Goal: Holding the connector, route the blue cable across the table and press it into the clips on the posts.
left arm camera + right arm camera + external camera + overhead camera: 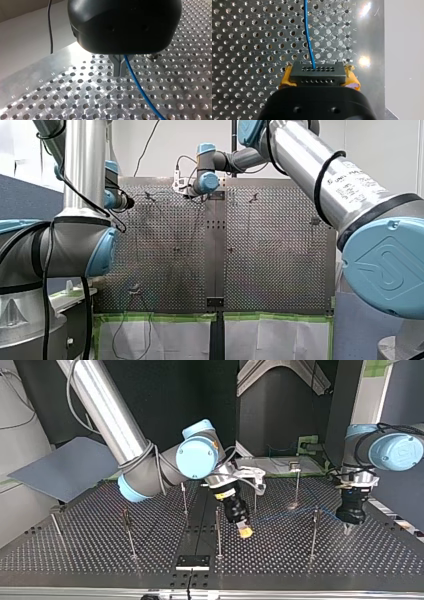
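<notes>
Right wrist view: my right gripper (318, 75), yellow-padded, pinches the black rectangular connector (317, 72). From it the thin blue cable (308, 35) crosses the perforated metal surface (249, 37) to my left gripper (119, 68), which is pressed together on it. Hard pulling may tear the cable out of the connector.

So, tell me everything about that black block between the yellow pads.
The connector is a small black rectangular block, plastic-looking, with two rows of small holes on its face. My right gripper clamps its two ends between yellow pads, over the perforated table. The blue cable leaves one upper-row hole.
</notes>
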Robot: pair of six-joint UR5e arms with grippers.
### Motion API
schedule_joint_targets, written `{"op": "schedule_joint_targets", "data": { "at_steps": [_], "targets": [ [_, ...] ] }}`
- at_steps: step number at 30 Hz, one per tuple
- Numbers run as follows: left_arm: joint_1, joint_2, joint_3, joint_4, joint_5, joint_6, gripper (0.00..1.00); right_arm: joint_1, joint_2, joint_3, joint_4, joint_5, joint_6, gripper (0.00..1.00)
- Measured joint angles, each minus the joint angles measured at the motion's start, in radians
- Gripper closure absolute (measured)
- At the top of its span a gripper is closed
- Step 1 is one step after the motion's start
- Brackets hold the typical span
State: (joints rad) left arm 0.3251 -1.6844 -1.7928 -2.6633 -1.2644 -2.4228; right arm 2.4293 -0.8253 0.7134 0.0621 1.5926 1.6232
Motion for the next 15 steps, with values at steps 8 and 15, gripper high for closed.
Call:
{"op": "schedule_joint_targets", "data": {
  "at_steps": [8, 15],
  "targets": [
    [0.007, 0.007, -0.004, -0.043, -0.038, 0.034, 0.99, 0.005, 0.0, -0.002, 0.001, -0.01, -0.01, 1.0],
    [0.015, 0.063, -0.058, -0.107, -0.082, 0.091, 0.99, 0.012, -0.001, -0.002, 0.004, -0.008, -0.019, 1.0]
  ]
}}
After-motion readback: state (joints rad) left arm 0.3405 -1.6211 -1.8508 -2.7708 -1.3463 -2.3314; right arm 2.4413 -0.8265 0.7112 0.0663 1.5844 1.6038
